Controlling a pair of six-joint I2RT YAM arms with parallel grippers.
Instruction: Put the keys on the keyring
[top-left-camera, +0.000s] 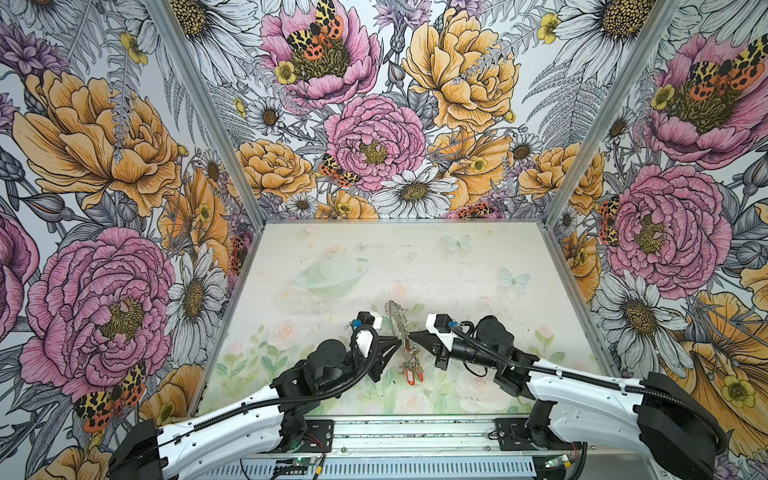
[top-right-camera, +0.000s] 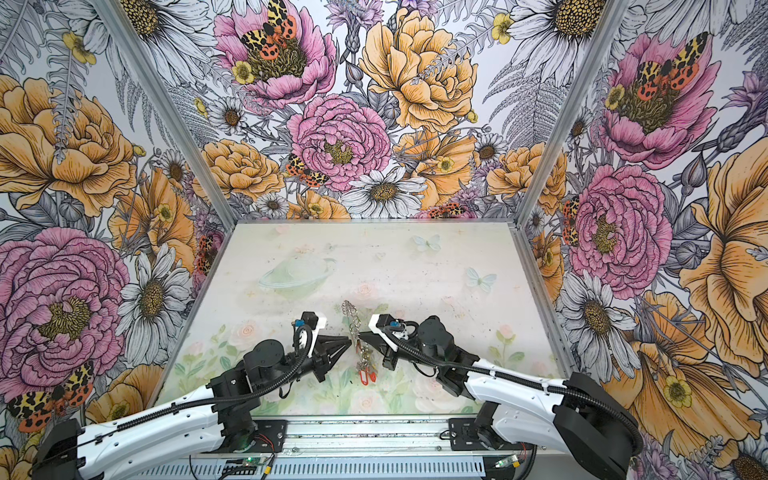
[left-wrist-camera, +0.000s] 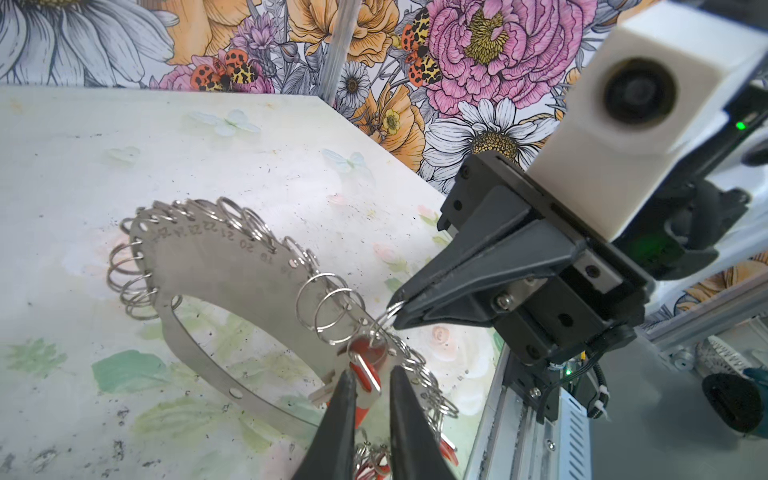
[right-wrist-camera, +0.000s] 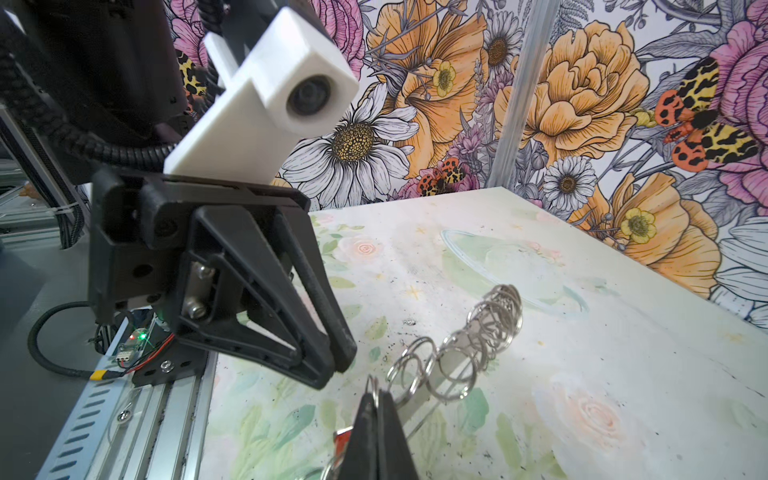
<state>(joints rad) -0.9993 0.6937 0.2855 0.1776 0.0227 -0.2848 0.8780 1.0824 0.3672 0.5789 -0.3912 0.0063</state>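
The keyring (left-wrist-camera: 232, 266) is a flat grey crescent band fringed with silver wire rings. It hangs tilted above the table, edge-on in both top views (top-left-camera: 398, 320) (top-right-camera: 352, 320). My right gripper (right-wrist-camera: 378, 395) (left-wrist-camera: 397, 309) (top-left-camera: 409, 334) is shut on one of its wire rings. A key with a red tag and white label (left-wrist-camera: 368, 376) (top-left-camera: 411, 376) hangs from the band's near end with more red tags below. My left gripper (left-wrist-camera: 372, 374) (right-wrist-camera: 336, 365) (top-left-camera: 397, 345) stands slightly open just left of the band. The red tag shows in its gap from the wrist, but nothing is pinched.
The pale floral table (top-left-camera: 457, 270) is boxed in by flowered walls on three sides. An aluminium rail (top-left-camera: 415, 432) with the arm mounts runs along the front edge. Both grippers meet near the table's front middle.
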